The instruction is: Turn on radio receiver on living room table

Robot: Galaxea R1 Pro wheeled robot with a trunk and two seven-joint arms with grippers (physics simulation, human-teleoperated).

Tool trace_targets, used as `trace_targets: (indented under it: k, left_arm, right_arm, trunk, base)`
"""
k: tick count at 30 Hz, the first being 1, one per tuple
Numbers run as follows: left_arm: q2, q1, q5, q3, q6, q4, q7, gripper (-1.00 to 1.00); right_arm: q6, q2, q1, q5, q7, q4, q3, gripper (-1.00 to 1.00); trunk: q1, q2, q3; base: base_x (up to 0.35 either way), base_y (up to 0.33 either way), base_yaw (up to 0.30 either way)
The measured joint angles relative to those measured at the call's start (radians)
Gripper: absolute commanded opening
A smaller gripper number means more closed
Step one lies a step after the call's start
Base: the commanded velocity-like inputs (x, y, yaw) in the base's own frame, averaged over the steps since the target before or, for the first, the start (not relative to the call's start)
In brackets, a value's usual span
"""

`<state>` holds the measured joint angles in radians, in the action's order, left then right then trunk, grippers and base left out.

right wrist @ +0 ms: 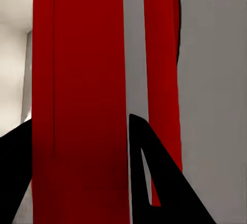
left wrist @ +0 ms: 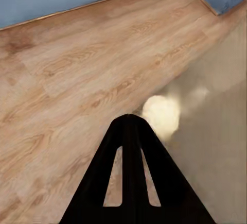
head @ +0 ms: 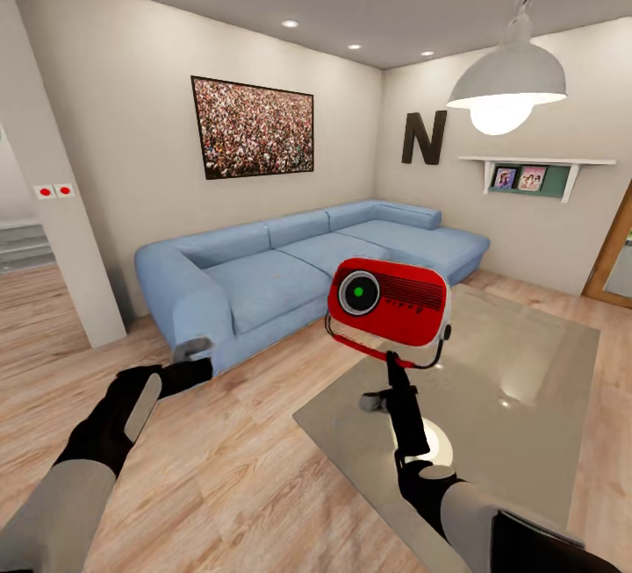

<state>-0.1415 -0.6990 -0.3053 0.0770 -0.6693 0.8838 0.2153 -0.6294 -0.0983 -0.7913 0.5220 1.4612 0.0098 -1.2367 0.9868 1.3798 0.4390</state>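
The radio receiver (head: 389, 301) is red, with a round dial with a green centre and dark speaker slits. It hangs in the air above the near left corner of the glossy grey table (head: 535, 362). My right gripper (head: 392, 364) reaches up from below and is shut on its lower edge. In the right wrist view the red body (right wrist: 77, 69) sits between the two black fingers of the right gripper (right wrist: 80, 121). My left gripper (head: 195, 349) hovers over the wood floor left of the table, shut and empty, its tips (left wrist: 129, 118) meeting in a point.
A blue corner sofa (head: 290, 266) runs along the far walls behind the table. A white pendant lamp (head: 509, 82) hangs over the table, mirrored in its top (head: 436, 441). A wall pillar (head: 61, 204) stands at left, a wooden door frame (head: 614, 248) at right. Light wood floor (head: 219, 459) lies between.
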Motion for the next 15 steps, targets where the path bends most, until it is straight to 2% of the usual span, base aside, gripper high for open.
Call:
trace_targets:
  k: [1,2,4,6,8,10,11,12,13,15]
  left_arm:
    - [-0.02,0.017,0.001,0.01,0.027,-0.028,0.0,-1.0]
    - [-0.036,0.033,0.001,0.017,0.059,-0.066,0.0,-1.0]
    - [-0.055,0.054,0.001,0.023,0.144,-0.177,-0.001,-1.0]
    - [-0.062,0.064,0.001,0.023,0.298,-0.349,0.0,-1.0]
    - [-0.06,0.066,0.014,0.021,0.43,-0.47,0.001,-1.0]
    - [-0.054,0.068,0.045,0.02,0.536,-0.569,0.0,-1.0]
    - [-0.051,0.068,0.055,0.019,0.559,-0.592,0.0,-1.0]
    - [-0.047,0.068,0.08,0.018,0.601,-0.634,0.0,-1.0]
    - [-0.041,0.068,0.12,0.016,0.663,-0.688,-0.001,-1.0]
    - [-0.028,0.068,0.164,0.016,0.733,-0.729,-0.002,-1.0]
  right_arm:
    - [0.028,0.001,0.0,0.0,-0.04,0.0,-0.003,-1.0]
    - [0.064,0.001,0.0,0.0,-0.082,-0.001,0.012,-1.0]
    - [0.154,0.001,0.0,-0.014,-0.168,-0.003,0.06,-1.0]
    - [0.27,0.0,0.0,-0.049,-0.257,-0.005,0.123,-1.0]
    - [0.337,0.0,-0.002,-0.072,-0.288,-0.007,0.185,-1.0]
    - [0.382,0.0,-0.005,-0.079,-0.321,-0.017,0.204,-1.0]
    - [0.401,0.001,-0.005,-0.082,-0.338,-0.032,0.212,-1.0]
    - [0.409,0.001,-0.005,-0.082,-0.348,-0.042,0.214,-1.0]
    - [0.429,0.002,-0.006,-0.086,-0.383,-0.078,0.245,-1.0]
    - [0.443,0.01,-0.007,-0.088,-0.443,-0.133,0.301,-1.0]
  trunk:
    - [0.0,0.0,0.0]
    - [0.0,0.0,0.0]
    - [0.0,0.0,0.0]
    - [0.0,0.0,0.0]
    - [0.0,0.0,0.0]
    - [0.0,0.0,0.0]
    - [0.0,0.0,0.0]
    - [0.0,0.0,0.0]
    - [0.0,0.0,0.0]
    - [0.0,0.0,0.0]
  base:
    - [0.0,0.0,0.0]
    - [0.0,0.0,0.0]
    - [0.0,0.0,0.0]
    - [0.0,0.0,0.0]
    - [0.0,0.0,0.0]
    - [0.0,0.0,0.0]
    - [0.0,0.0,0.0]
    - [0.0,0.0,0.0]
    - [0.0,0.0,0.0]
    - [0.0,0.0,0.0]
